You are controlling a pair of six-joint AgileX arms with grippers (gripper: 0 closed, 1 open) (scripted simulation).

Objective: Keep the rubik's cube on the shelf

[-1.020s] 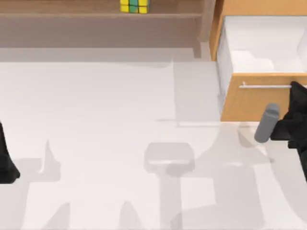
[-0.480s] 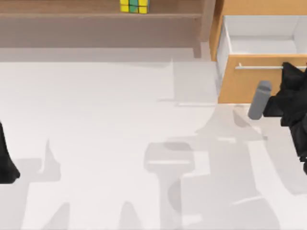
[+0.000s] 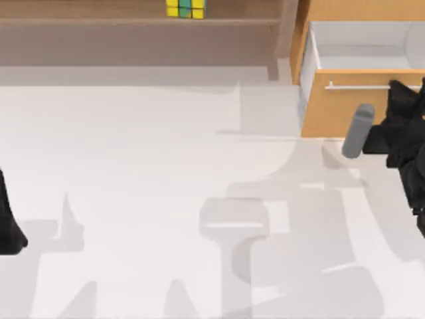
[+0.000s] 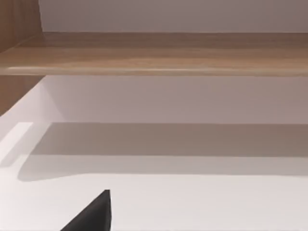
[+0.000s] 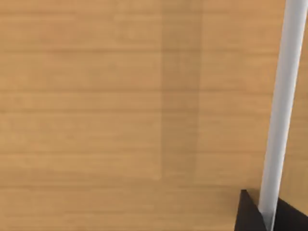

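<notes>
Looking down from the top view: rubik's cube (image 3: 186,8) seen sitting on the shelf (image 3: 99,20) at the far side of the table (image 3: 133,166), upright, yellow and green squares facing up, well apart from both arms. Shelf's upright post (image 3: 285,33) standing at its right end, just beside an orange-wood drawer (image 3: 345,109) at the far right, pulled partly open with its pale inside showing. Silver bar handle (image 3: 355,86) running across the drawer front. Right gripper (image 3: 398,96) found at the right end of that handle, against the drawer front, with the arm's grey cylinder (image 3: 357,131) jutting out to the left just near of the drawer. Left arm (image 3: 8,216) parked at the left edge, near side.

Turning to the left wrist view: shelf board (image 4: 154,55) stretching across above the pale table (image 4: 192,202), one dark fingertip (image 4: 94,214) poking in low; fingers' spacing cannot be told.

Turning to the right wrist view: drawer front (image 5: 120,106) close up, silver handle (image 5: 281,106) crossing it, dark fingers (image 5: 248,214) sitting on either side of the bar, closed around it.
</notes>
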